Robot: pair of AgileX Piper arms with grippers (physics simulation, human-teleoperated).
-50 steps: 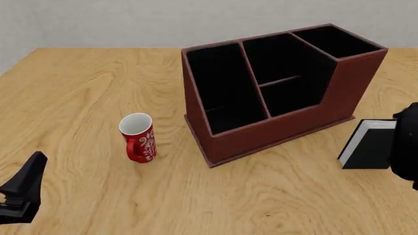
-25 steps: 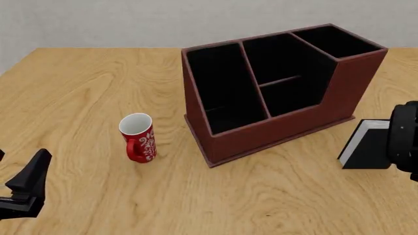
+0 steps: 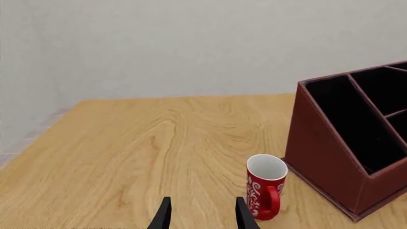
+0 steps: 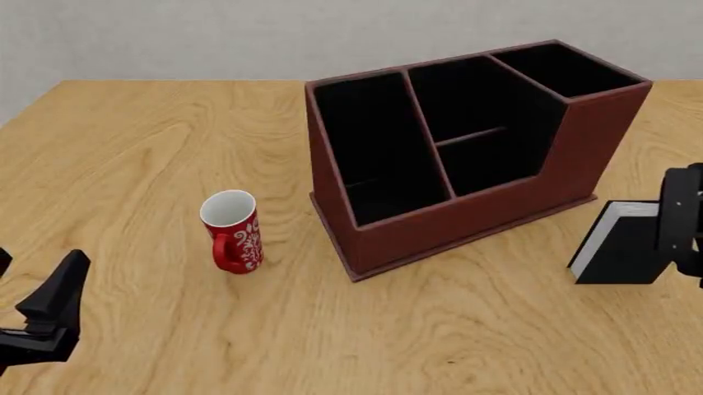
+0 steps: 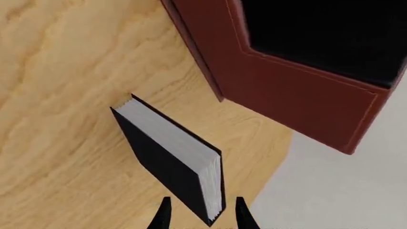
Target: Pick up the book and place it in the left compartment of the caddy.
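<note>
Book [image 4: 617,251]: upright on table [image 4: 143,148], right of caddy [image 4: 462,222], apart, unmoved. Right gripper [image 5: 201,215]: jaws spread astride book's near end, shifted slightly rightward since earlier. Left gripper [image 3: 201,214]: spread, empty, near red mug [image 4: 233,231]

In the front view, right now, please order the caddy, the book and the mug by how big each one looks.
1. The caddy, clearly the largest.
2. The book, partly covered by the right gripper.
3. The red mug.
The book looks clearly bigger than the mug, even with the book partly hidden.
</note>
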